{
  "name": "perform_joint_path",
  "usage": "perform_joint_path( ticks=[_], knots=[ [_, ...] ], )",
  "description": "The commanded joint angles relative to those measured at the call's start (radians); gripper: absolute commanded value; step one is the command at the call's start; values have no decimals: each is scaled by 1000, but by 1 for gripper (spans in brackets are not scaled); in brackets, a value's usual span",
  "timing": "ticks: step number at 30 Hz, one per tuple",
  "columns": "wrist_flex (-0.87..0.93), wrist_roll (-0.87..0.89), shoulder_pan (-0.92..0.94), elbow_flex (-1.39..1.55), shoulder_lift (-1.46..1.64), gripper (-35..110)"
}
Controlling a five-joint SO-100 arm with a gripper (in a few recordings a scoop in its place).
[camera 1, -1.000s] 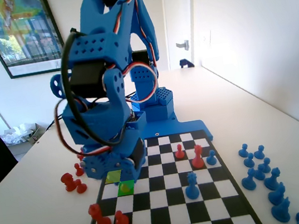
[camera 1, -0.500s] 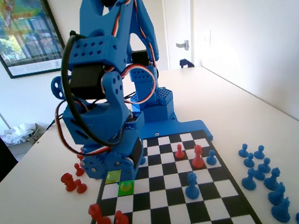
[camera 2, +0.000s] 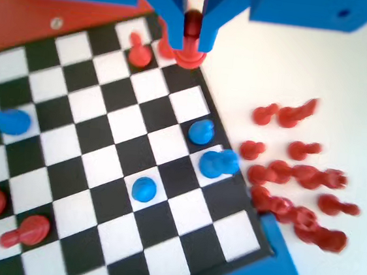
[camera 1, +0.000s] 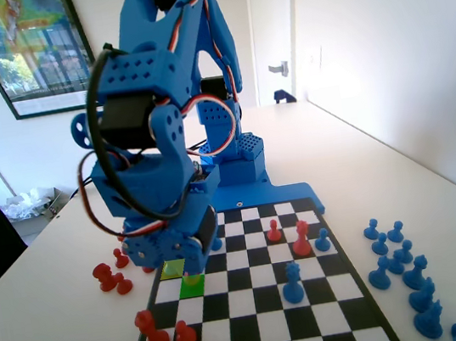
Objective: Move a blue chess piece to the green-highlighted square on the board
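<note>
Hanging tool: the tool (camera 2: 190, 45) comes down from the top edge of the wrist view, above the board's far right edge in that picture.
Tool state: the two jaws are closed on a red piece, with a narrow gap between them.
Seen in the gap: the red piece (camera 2: 192, 30), held between the jaws.
Arm: in the fixed view the blue arm (camera 1: 153, 156) leans over the left side of the board (camera 1: 261, 337), its lower end above the yellow-tinted square (camera 1: 172, 269).
Green-highlighted square: the green-highlighted square (camera 1: 200, 290) lies just in front of the yellow one, one step to its right, in the fixed view.
Held piece: a small rounded shape over the green square, tinted the same green, is the red piece (camera 1: 192, 283) in the jaws. It is upright and held by the tool.
Wrist view match: three blue pawns (camera 2: 202, 131) stand near the board's right edge. I cannot tell which one is the task piece.
Other board pieces: a taller blue piece (camera 1: 292, 283) stands mid-board, and two red pieces (camera 1: 168, 334) stand at the near left corner in the fixed view.
Bench, right of board: a cluster of blue pieces (camera 1: 396, 261).
Bench, left of board: a few red pieces (camera 1: 108, 278).
Image quality: the wrist view is blurred.
</note>
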Motion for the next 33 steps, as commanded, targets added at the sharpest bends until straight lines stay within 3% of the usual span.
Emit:
perform_joint_path(
  ticks=[1, 7, 16, 23, 33],
  knots=[
    [67, -5, 57, -83, 160, 1],
    [236, -49, 229, -67, 241, 1],
    [321, -236, 495, 103, 330, 1],
    [170, -376, 643, 302, 356, 1],
    [-198, -383, 684, 543, 307, 1]
  ],
)
